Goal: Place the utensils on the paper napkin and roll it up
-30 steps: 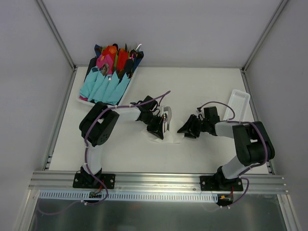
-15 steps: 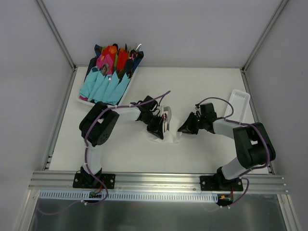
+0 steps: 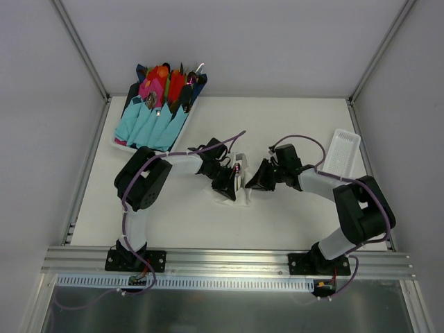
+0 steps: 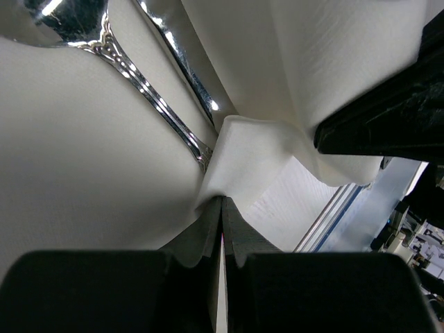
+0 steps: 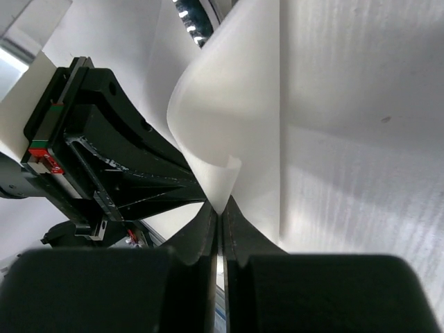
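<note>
My left gripper (image 4: 222,208) is pinching a crumpled fold of the soft white paper napkin (image 4: 90,180), fingers closed on it. The shiny silver utensils (image 4: 149,97) are lying on the sheet just beyond my fingertips. My right gripper (image 5: 218,208) is clamping the napkin's curled edge, mid-table between both grippers.

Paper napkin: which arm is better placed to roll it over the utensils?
Right. The right gripper pinches a lifted, curling edge of the paper napkin, free to carry over. The left gripper pinches a fold beside the utensils, likely anchoring.
</note>
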